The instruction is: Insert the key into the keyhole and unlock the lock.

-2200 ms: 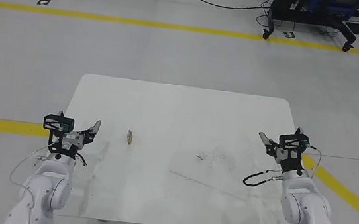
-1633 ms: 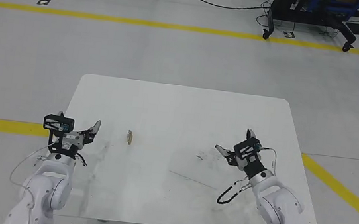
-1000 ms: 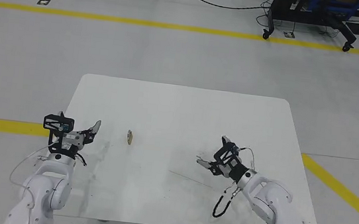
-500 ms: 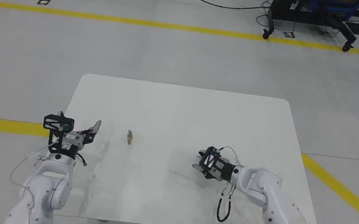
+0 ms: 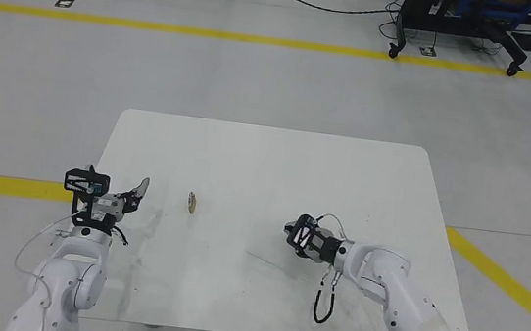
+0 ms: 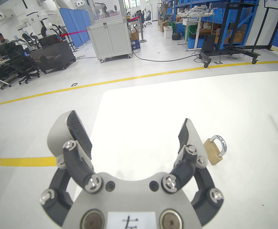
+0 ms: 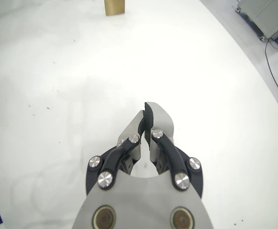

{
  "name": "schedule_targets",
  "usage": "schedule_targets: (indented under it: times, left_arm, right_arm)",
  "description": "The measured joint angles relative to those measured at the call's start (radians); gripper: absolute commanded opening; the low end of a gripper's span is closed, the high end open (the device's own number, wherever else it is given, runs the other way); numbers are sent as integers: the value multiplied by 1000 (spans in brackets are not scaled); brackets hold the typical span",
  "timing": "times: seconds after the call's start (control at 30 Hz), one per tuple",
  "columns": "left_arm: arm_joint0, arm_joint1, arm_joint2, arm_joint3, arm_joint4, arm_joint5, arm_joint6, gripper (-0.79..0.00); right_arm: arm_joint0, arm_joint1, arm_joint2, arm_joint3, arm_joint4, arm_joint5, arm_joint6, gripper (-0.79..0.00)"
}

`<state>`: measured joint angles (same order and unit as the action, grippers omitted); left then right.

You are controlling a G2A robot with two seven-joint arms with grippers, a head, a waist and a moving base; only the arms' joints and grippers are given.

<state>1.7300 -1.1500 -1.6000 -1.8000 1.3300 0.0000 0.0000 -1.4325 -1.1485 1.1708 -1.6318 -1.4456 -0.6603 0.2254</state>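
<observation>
White table (image 5: 275,167) is seen from above, with one robot arm at each lower corner of the frame. At lower left, the left gripper (image 6: 129,119) is held over the table's left edge. Its jaws are spread wide and nothing lies between the ribbed pads.

Just to its right, left of centre in the top view, the padlock (image 5: 191,201) is found. It is a small brass body with a silver shackle that looks closed. It rests on the bare table and is touched by neither gripper. It is judged to be stiff, solid metal, dense for its size, and smooth enough to skid on the table when pushed. A hold across the flat brass faces is advised, so that the shackle and the keyhole end are left free.

Right of centre, well apart from the padlock, the right gripper (image 5: 297,235) is held low, close to the table. Its jaws are drawn together, with the pads meeting at the tips. Whether the key is pinched there cannot be told. A key is expected to be thin, light, rigid and slippery, and best taken by its broad head so that the blade is left projecting.
</observation>
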Motion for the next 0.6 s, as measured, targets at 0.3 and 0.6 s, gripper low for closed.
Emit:
schedule_targets:
  times: [0.3, 0.6]
  left_arm:
    - [0, 0, 0, 0, 0, 0, 0, 0]
    - [0, 0, 0, 0, 0, 0, 0, 0]
  right_arm:
    - [-41, 8, 25, -31, 14, 17, -146, -785]
    - [-46, 6, 28, -29, 31, 22, -163, -785]
